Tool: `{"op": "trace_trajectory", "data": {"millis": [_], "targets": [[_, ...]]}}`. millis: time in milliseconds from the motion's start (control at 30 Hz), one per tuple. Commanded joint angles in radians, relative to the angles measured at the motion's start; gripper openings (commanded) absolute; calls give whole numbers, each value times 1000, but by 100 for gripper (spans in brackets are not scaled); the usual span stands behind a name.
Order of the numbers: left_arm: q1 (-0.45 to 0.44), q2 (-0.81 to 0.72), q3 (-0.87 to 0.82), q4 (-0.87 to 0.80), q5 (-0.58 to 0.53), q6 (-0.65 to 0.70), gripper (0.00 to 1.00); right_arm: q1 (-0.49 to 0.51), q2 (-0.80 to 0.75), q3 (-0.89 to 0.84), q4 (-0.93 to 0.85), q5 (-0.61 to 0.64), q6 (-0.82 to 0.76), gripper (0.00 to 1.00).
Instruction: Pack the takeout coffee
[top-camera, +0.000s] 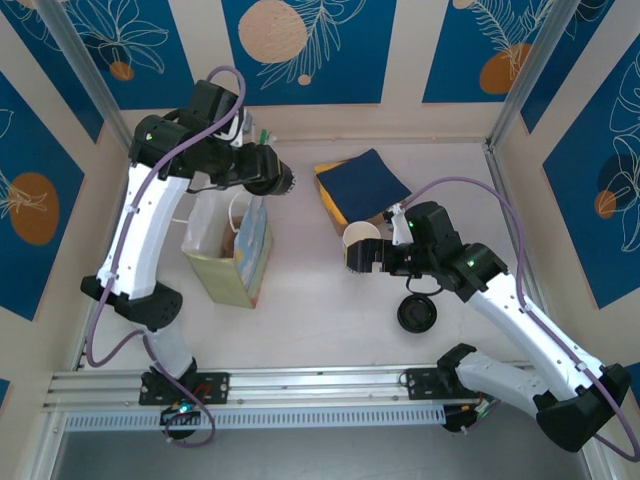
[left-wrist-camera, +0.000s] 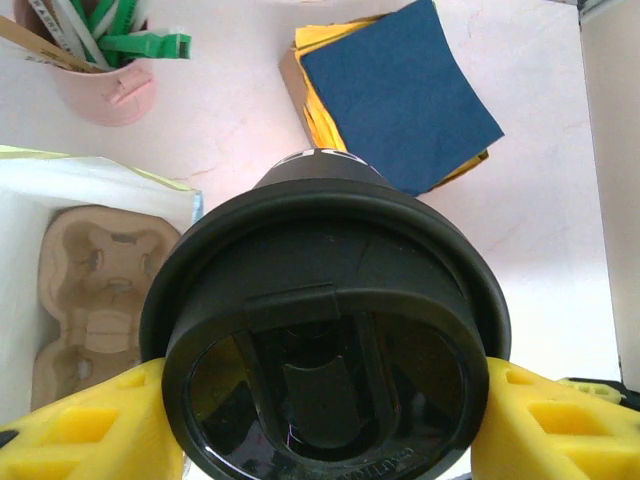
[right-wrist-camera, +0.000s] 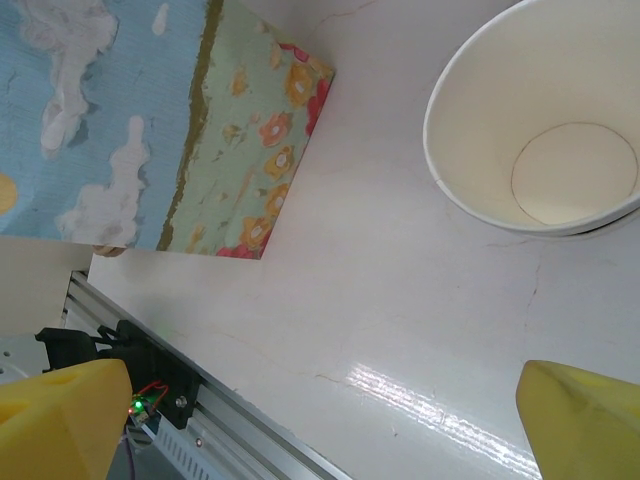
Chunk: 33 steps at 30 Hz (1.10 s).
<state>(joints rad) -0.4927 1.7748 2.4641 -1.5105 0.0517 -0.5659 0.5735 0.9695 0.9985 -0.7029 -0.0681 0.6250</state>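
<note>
— Left fingers (left-wrist-camera: 90, 420): both yellow, closed on the takeout coffee (left-wrist-camera: 325, 330), one against each side just under the rim of its lid. The lid faces your wrist camera.
— What do you have around those fingers?
— Beyond them and to their left, the paper bag (left-wrist-camera: 60, 190) stands open with a pulp cup carrier (left-wrist-camera: 95, 290) inside. Farther ahead on the bench (left-wrist-camera: 230, 130) is a pink cup (left-wrist-camera: 110, 90) holding green and white sticks (left-wrist-camera: 140, 45). Ahead and to the right, a dark blue napkin (left-wrist-camera: 400, 95) lies on a yellow stack (left-wrist-camera: 315, 110). From overhead, your coffee sits just past the bag's far edge, not inside it.
— And on your other side?
— Right fingers (right-wrist-camera: 585, 420): spread wide, nothing between them but bare bench. Ahead of the right-hand one, and apart from it, is a lidless paper cup (right-wrist-camera: 540, 140), empty. Ahead of the left-hand one you have the bag's flowered side. A loose black lid (top-camera: 416, 314) lies on the bench behind those fingers, toward your arm's base.
</note>
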Motion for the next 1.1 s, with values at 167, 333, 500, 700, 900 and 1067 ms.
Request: {"op": "trace_trajectory", "data": {"millis": [167,333,500,700,900,1067], "targets": [[47,-77,26,-45,-13,26,57,-7,-7,-12,-3,-24,-7,99],[63,-93,26,-67,-22,32,57,-7,-5,-9,0,-28,-8,99],[77,-118,24,-86,-46,37,57,-7,-4,-11,3,-32,-4,99],[83,-164,-8,-94,-95,41,57,-6,4,-9,13,-42,2,99],[85,-207,-56,-120,-151,47,57,2,12,-1,17,-48,2,99],[88,-255,-146,-132,-171,42,57,9,20,6,20,-44,4,99]]}}
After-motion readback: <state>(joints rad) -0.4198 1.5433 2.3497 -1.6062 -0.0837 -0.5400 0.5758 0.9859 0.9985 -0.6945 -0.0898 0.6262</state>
